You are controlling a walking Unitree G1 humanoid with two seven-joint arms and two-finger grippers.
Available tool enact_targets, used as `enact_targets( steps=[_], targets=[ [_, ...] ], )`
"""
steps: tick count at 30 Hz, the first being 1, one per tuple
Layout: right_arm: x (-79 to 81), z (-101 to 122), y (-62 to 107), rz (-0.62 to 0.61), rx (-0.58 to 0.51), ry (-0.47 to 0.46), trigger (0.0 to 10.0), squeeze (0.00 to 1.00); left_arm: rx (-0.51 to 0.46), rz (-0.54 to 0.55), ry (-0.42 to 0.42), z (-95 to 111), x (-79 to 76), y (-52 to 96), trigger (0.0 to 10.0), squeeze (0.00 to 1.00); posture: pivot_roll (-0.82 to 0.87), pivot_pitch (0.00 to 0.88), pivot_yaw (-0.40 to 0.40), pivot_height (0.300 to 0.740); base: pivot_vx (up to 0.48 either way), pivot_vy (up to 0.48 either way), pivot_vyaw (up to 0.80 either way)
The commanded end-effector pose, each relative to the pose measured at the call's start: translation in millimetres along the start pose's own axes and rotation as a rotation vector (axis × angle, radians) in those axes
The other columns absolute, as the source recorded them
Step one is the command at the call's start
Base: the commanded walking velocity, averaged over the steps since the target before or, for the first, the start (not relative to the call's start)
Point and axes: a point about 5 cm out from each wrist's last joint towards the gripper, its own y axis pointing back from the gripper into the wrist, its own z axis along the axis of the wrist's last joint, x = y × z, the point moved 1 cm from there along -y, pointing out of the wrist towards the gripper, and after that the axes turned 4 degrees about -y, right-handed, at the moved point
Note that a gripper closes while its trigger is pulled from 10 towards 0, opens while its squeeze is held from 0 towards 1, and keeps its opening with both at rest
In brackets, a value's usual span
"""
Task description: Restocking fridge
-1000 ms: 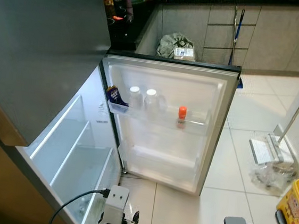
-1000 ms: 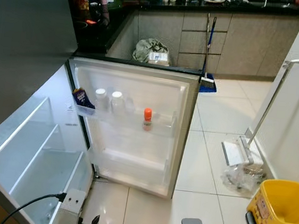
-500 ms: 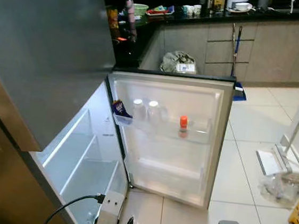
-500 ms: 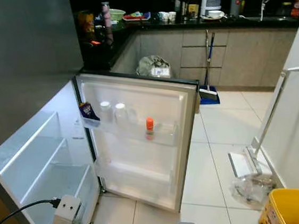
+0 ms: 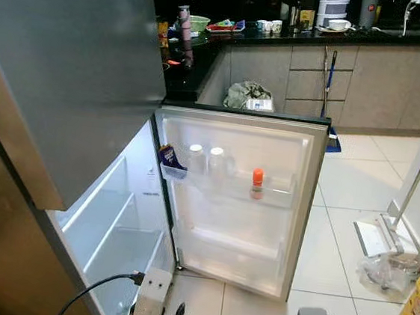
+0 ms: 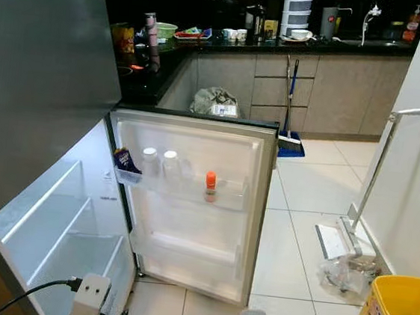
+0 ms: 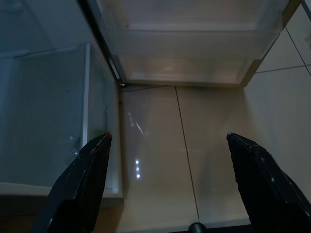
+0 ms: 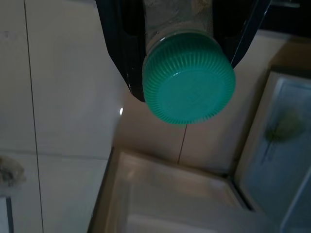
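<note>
The right gripper [image 8: 187, 46] pinches a bottle with a green cap [image 8: 188, 80] between its two black fingers [image 8: 124, 43]. It holds the bottle low, above the pale floor tiles [image 6: 304, 190] in front of the fridge. The left gripper [image 7: 167, 160] has its fingers [image 7: 82, 184] spread wide apart, with nothing between them. It hangs over the tiles near the bottom of the fridge door [image 5: 236, 190].

The door stands wide open. Its upper door shelf [image 5: 226, 183] holds two clear bottles with white caps [image 5: 204, 157], one bottle with an orange cap [image 5: 257, 182] and one dark blue packet [image 5: 169, 155]. The glass shelves [image 5: 110, 211] inside the fridge look bare.

Behind the door there is a dark kitchen counter [image 6: 230, 39] with cups and bowls. A broom [image 6: 290, 106] leans on the cupboards. One yellow bucket [image 6: 396, 312] and one white mop [image 6: 358, 218] are off to the right.
</note>
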Motion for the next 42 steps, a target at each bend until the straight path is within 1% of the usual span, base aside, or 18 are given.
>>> enact_targets(
  steps=[1,3,6,10,13,14,16,18,19,22,23,25,27,31,35,37,39,42],
  targets=[
    [-3.1,-2,-0.5,-0.008,0.025,0.000,10.0,0.00,-0.013,0.031,-0.018,7,10.0,-2.7,10.0,0.00,0.10,0.000,0.060,0.740,0.000,0.000,0.00],
    [-4.5,-1,-0.7,-0.010,0.025,0.002,10.0,0.00,-0.020,0.037,-0.012,10,10.8,-3.7,10.0,0.00,0.10,0.000,0.060,0.740,0.000,0.000,0.00],
    [-9.8,-1,-0.3,-0.015,0.028,0.011,10.0,0.00,-0.025,0.059,0.006,11,11.3,-5.0,10.0,0.00,0.09,0.000,0.032,0.740,0.000,0.000,0.00],
    [-15.8,-2,1.5,-0.015,0.035,0.028,10.0,0.00,-0.018,0.085,0.032,7,11.9,-3.7,10.0,0.00,0.10,0.000,0.028,0.740,0.000,0.000,0.00],
    [-18.1,-6,3.7,-0.026,0.044,0.023,10.0,0.00,-0.011,0.080,0.031,3,10.7,-0.2,10.0,0.00,0.09,0.000,0.046,0.740,0.000,0.000,0.00],
    [-16.6,-7,4.1,-0.028,0.044,0.016,10.0,0.00,-0.003,0.077,0.029,1,12.5,0.9,10.0,0.00,0.10,0.000,0.070,0.740,0.000,0.000,0.00],
    [-13.4,-9,4.3,-0.034,0.042,0.002,10.0,0.00,0.010,0.069,0.021,-2,15.9,2.1,10.0,0.00,0.08,0.000,0.084,0.740,0.000,0.000,0.00],
    [-10.9,-9,4.0,-0.050,0.042,-0.021,10.0,0.00,0.013,0.045,-0.010,1,17.2,-0.3,10.0,0.00,0.06,0.000,0.095,0.740,0.000,0.000,0.00],
    [-10.9,-9,4.0,-0.050,0.042,-0.021,10.0,0.00,0.013,0.045,-0.010,1,17.2,-0.3,10.0,0.00,0.06,0.000,0.095,0.740,0.000,0.000,0.00],
    [-10.2,-7,2.8,-0.052,0.032,-0.032,10.0,0.00,0.012,0.051,-0.023,11,20.2,-7.0,10.0,0.00,0.05,0.000,0.095,0.740,0.000,0.000,0.00],
    [-12.3,-5,2.3,-0.060,0.025,-0.037,10.0,0.00,0.005,0.051,-0.029,16,19.9,-9.0,10.0,0.00,0.04,0.000,0.095,0.740,0.000,0.000,0.00],
    [-13.8,-4,2.1,-0.066,0.022,-0.041,10.0,0.00,0.000,0.051,-0.034,18,19.5,-10.1,10.0,0.00,0.05,0.000,0.103,0.740,0.000,0.000,0.00],
    [-18.8,-1,1.9,-0.079,0.011,-0.047,10.0,0.00,-0.014,0.043,-0.045,22,17.1,-10.2,10.0,0.00,0.05,0.000,0.111,0.740,0.000,0.000,0.00],
    [-21.1,-1,2.6,-0.095,0.006,-0.056,10.0,0.00,-0.014,0.061,-0.021,19,18.3,-7.9,10.0,0.00,0.04,0.000,0.121,0.740,0.000,0.000,0.00],
    [-17.0,-2,2.5,-0.091,0.004,-0.058,10.0,0.00,0.003,0.068,0.017,9,18.5,-6.1,10.0,0.00,0.01,0.000,0.110,0.740,0.000,0.000,0.00],
    [-8.1,-2,1.5,-0.054,-0.001,-0.033,10.0,0.00,0.026,0.077,0.068,3,18.4,-6.1,10.0,0.00,-0.03,0.008,0.116,0.740,0.000,0.000,0.00],
    [-1.9,0,0.3,-0.021,-0.009,-0.005,10.0,0.00,0.040,0.071,0.068,1,15.3,-7.4,10.0,0.00,-0.05,0.013,0.120,0.740,0.000,0.000,0.00],
    [-1.1,4,-0.9,-0.007,-0.020,0.013,10.0,0.00,0.038,0.060,0.083,4,9.4,-10.2,10.0,0.00,-0.05,0.026,0.121,0.740,0.000,0.000,0.00]
  ],
)
